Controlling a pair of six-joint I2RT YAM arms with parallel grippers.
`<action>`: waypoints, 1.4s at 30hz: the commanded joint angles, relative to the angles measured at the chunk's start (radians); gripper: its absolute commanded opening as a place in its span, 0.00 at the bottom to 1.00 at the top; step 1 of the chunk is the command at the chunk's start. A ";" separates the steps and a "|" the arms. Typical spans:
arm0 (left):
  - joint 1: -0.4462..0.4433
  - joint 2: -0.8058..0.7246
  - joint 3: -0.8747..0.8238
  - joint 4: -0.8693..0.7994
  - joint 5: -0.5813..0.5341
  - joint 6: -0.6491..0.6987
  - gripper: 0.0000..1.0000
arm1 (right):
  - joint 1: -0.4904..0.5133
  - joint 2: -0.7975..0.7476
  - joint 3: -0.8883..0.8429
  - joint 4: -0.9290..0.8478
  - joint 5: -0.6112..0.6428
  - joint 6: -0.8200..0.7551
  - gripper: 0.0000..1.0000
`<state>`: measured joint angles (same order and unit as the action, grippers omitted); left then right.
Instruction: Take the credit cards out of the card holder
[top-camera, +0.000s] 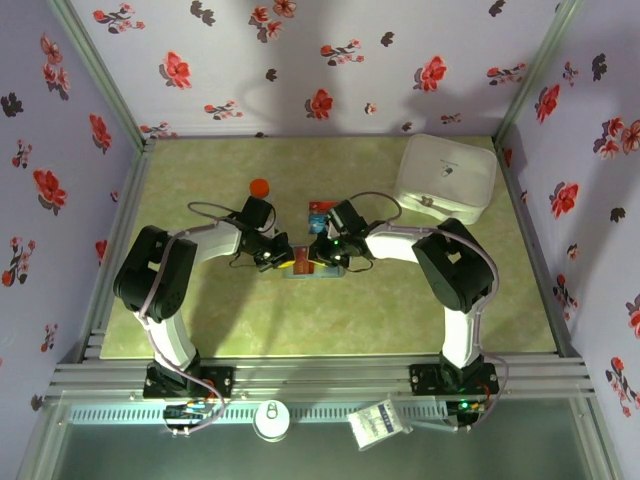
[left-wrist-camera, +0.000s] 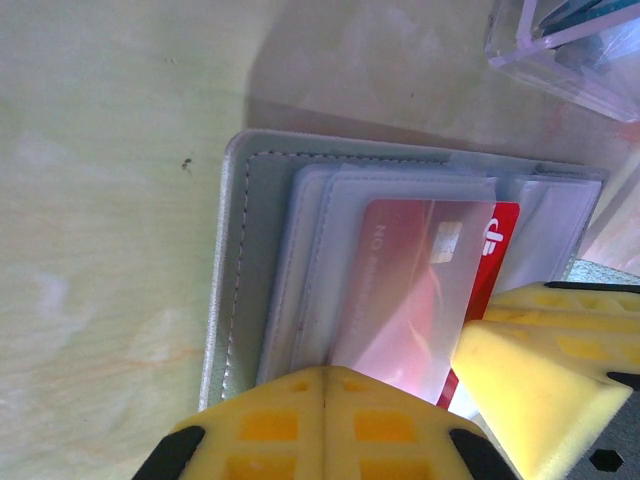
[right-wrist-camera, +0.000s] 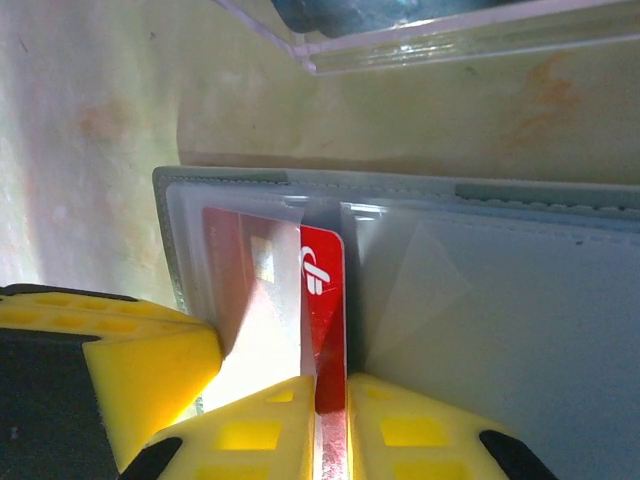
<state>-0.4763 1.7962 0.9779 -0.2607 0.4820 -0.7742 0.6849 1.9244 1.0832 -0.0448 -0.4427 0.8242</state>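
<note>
The grey-blue card holder (top-camera: 306, 270) lies open on the table between both grippers, its clear sleeves facing up (left-wrist-camera: 250, 260) (right-wrist-camera: 520, 300). A red credit card (left-wrist-camera: 410, 280) sits in the left panel's sleeve, with one white-logo edge (right-wrist-camera: 322, 300) sticking out past the plastic. My right gripper (right-wrist-camera: 331, 400) (top-camera: 322, 255) is closing its jaws on that exposed edge. My left gripper (left-wrist-camera: 322, 385) (top-camera: 278, 258) is shut with nothing between its fingers, its tips resting on the sleeve at the holder's edge. One of its yellow fingers (right-wrist-camera: 150, 360) shows beside the card.
A clear plastic box (top-camera: 320, 212) (left-wrist-camera: 570, 50) (right-wrist-camera: 450, 30) with something dark blue inside stands just beyond the holder. An orange-capped bottle (top-camera: 259, 187) is at the back left. A large white lidded container (top-camera: 446, 175) fills the back right corner.
</note>
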 joint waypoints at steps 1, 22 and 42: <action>-0.004 0.029 0.008 -0.046 -0.028 0.027 0.00 | -0.004 -0.023 -0.010 0.041 -0.025 0.027 0.15; -0.004 0.031 0.010 -0.052 -0.029 0.028 0.00 | -0.048 -0.072 -0.084 0.032 0.006 0.010 0.04; -0.004 0.017 0.002 -0.044 -0.024 0.025 0.00 | -0.014 -0.108 0.052 -0.270 0.159 -0.121 0.03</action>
<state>-0.4763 1.8000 0.9848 -0.2665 0.4797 -0.7738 0.6556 1.8133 1.0950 -0.2199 -0.3523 0.7425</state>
